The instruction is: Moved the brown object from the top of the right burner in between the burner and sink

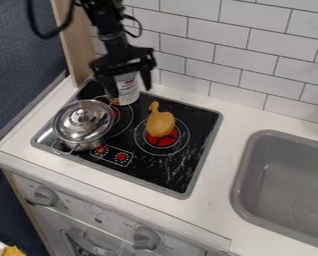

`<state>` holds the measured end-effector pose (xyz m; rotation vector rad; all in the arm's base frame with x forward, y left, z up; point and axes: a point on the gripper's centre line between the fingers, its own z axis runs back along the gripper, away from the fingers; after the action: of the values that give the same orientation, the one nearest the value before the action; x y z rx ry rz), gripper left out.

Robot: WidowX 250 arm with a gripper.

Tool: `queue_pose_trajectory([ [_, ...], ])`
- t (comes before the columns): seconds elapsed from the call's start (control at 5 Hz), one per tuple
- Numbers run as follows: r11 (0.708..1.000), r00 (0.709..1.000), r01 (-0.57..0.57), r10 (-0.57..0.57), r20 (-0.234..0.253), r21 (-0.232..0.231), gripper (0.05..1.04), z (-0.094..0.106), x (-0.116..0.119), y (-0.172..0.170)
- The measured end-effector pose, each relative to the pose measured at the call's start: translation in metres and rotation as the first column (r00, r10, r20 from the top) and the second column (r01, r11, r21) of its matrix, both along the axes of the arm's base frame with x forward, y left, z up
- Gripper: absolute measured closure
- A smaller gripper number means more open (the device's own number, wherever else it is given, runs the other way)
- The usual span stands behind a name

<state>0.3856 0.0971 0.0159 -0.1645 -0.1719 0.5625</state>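
I saw something yellow point(13, 251) cut off at the bottom-left corner. The lidded pot point(83, 122) sat at the stove's left. Beside the wooden post point(75, 45), the black arm point(108, 22) came down from the top edge, its gripper point(129, 91) pointing downward, fingers spread apart, partly hiding a white can point(127, 90). The brown object point(160, 124) lay on the right burner point(163, 141). Beyond the stove's raised rim point(203, 162), a strip of counter point(218, 175) ran to the sink point(288, 180), cut off at right.
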Motion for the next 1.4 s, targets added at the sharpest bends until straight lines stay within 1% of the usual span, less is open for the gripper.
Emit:
queue_pose_trajectory([
  [0.2,0.999,0.997,0.038,-0.038,-0.061,-0.004,0.083,-0.023,0.024,-0.016],
  [0.4,0.998,0.994,0.061,-0.063,-0.089,-0.017,0.083,-0.04,0.037,-0.024],
  [0.6,0.996,0.988,0.088,-0.09,-0.129,-0.026,0.083,-0.053,0.041,-0.029],
  [0.8,0.996,0.986,0.093,-0.094,-0.135,-0.015,0.083,-0.057,0.038,-0.037],
  [1.0,0.995,0.987,0.097,-0.098,-0.126,-0.015,0.133,-0.056,0.032,-0.04],
  [1.2,0.995,0.988,0.095,-0.095,-0.124,-0.004,0.414,-0.055,0.02,-0.047],
  [1.4,0.995,0.987,0.105,-0.104,-0.125,0.001,0.71,-0.056,0.017,-0.051],
])
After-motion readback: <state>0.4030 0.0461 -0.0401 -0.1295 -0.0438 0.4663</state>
